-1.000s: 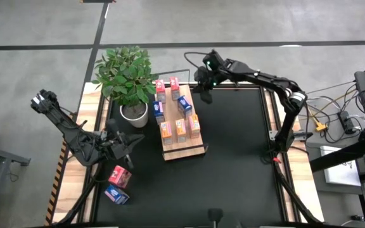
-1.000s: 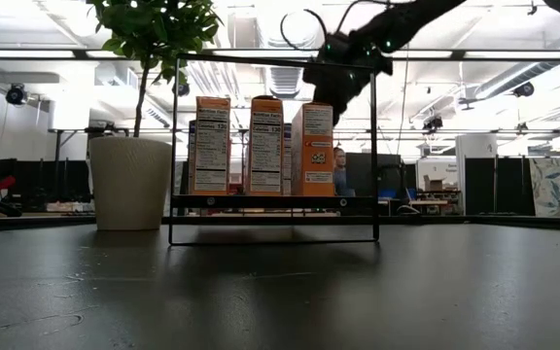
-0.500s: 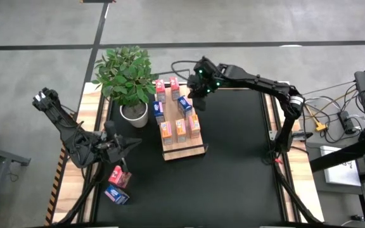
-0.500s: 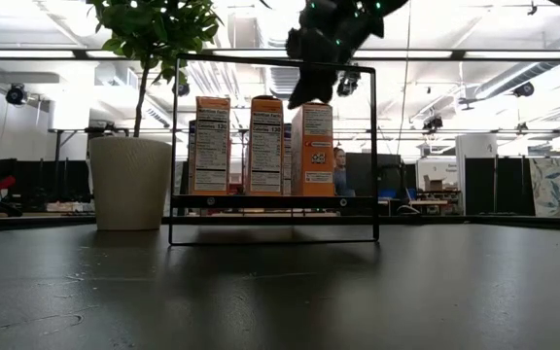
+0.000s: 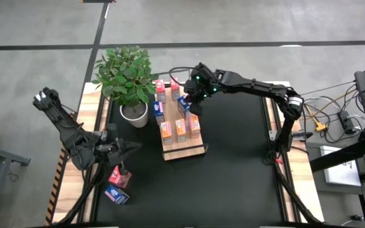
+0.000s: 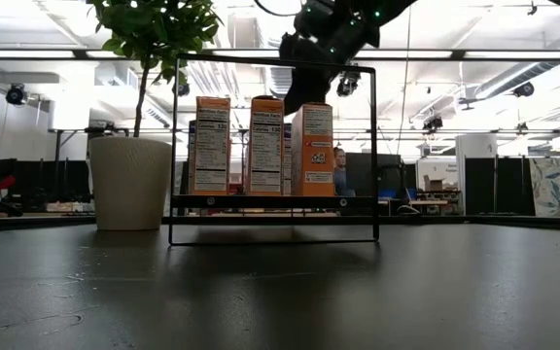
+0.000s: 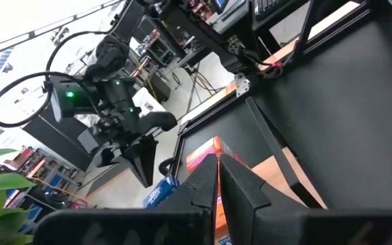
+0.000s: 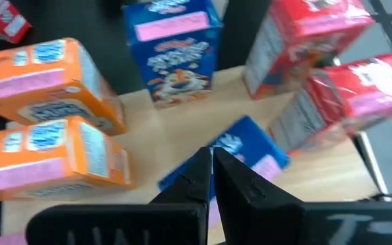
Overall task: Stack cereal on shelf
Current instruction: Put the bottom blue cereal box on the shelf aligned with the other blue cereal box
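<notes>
The shelf (image 5: 184, 148) is a light-wood board with a black wire frame (image 6: 272, 58), and it carries several upright cereal boxes: orange (image 5: 180, 128), red (image 5: 167, 85) and blue (image 5: 158, 111). One blue box (image 8: 250, 151) sits askew at the board's far part. My right gripper (image 5: 190, 100) is shut and hangs over it, about level with the box tops in the low view (image 6: 297, 95). A red box (image 5: 119, 177) and a blue box (image 5: 116, 194) lie on the black table at the near left. My left gripper (image 5: 130, 147) is shut just beyond them, holding nothing. My right gripper points its shut fingertips (image 8: 211, 163) slanting down from the table's far right at the askew blue box (image 7: 159, 193). I cannot tell whether they touch it.
A potted plant in a white pot (image 5: 134, 113) stands against the shelf's left side. The wire frame's top bar crosses just in front of my right gripper in the low view. Bare black tabletop (image 5: 233, 164) lies right of and nearer than the shelf.
My right gripper has moved toward the table's left, from beside the shelf's far right corner to over the askew blue box, staying shut. The boxes have not moved.
</notes>
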